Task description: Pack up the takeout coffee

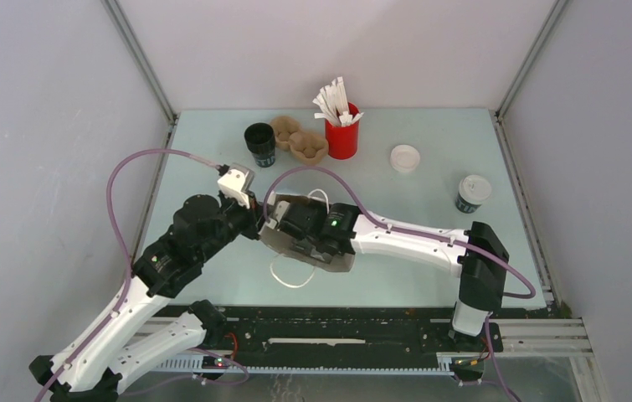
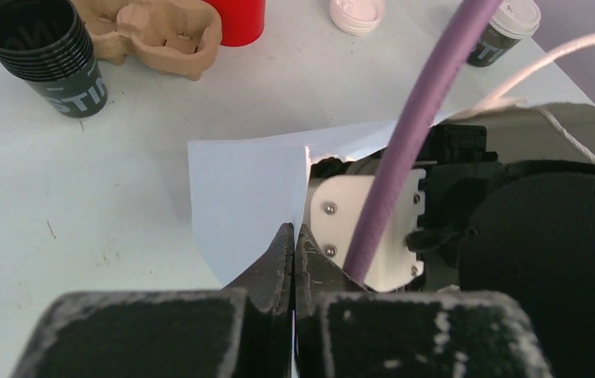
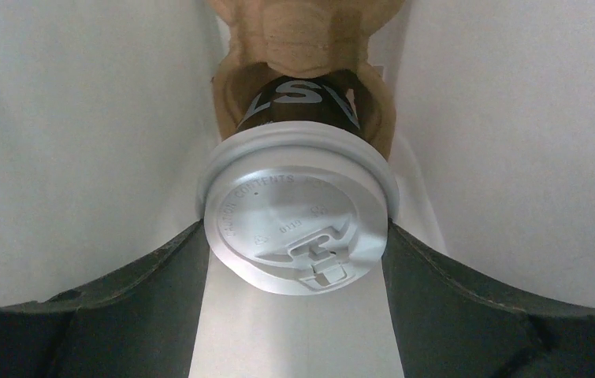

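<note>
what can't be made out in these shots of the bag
Top view: the bagged takeout coffee and right gripper hidden inside the paper bag.
Right wrist view: cup's base hidden by the cardboard carrier; carrier cut off by the top edge.
Left wrist view: bag's inside blocked by the purple cable and right arm.

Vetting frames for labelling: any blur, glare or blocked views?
Top external: evenly lit, sharp. Left wrist: close purple cable soft, cutting across the paper bag. Right wrist: fingers dark, featureless; lidded cup sharp, no glare.
</note>
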Controlling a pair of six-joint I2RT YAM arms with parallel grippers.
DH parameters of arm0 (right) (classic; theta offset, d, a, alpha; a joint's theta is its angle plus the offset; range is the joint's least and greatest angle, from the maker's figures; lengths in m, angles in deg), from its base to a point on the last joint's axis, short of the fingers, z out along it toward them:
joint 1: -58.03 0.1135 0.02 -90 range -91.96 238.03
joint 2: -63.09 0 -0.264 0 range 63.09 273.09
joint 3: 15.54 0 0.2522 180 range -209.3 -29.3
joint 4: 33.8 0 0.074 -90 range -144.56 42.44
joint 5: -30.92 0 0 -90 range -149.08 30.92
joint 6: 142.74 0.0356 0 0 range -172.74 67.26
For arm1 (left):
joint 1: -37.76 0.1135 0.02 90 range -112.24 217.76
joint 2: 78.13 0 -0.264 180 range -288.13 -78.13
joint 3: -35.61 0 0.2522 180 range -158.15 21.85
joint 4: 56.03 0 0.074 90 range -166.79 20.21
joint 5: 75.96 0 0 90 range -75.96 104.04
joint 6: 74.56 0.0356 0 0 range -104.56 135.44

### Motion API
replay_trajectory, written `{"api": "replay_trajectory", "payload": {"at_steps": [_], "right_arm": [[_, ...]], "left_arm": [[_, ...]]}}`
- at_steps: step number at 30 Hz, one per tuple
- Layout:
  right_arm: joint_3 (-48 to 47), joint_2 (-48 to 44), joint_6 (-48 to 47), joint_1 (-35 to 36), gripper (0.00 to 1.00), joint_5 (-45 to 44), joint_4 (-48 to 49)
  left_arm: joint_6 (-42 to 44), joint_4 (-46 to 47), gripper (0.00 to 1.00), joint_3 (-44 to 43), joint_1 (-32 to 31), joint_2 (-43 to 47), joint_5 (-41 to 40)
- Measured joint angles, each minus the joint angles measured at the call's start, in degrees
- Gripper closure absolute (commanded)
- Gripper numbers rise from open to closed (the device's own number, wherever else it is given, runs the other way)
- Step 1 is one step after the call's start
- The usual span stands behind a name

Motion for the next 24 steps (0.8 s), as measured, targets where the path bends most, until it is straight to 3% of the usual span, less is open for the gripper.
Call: {"api": "replay_trajectory", "payload": {"at_steps": [24], "right_arm": [[2.4, 0.0, -7.9, -9.2, 0.41, 15.2, 7.2]], "left_arm": [[-1.3, -4.4, 1.00, -0.2, 0.0, -2.5, 0.2]]}}
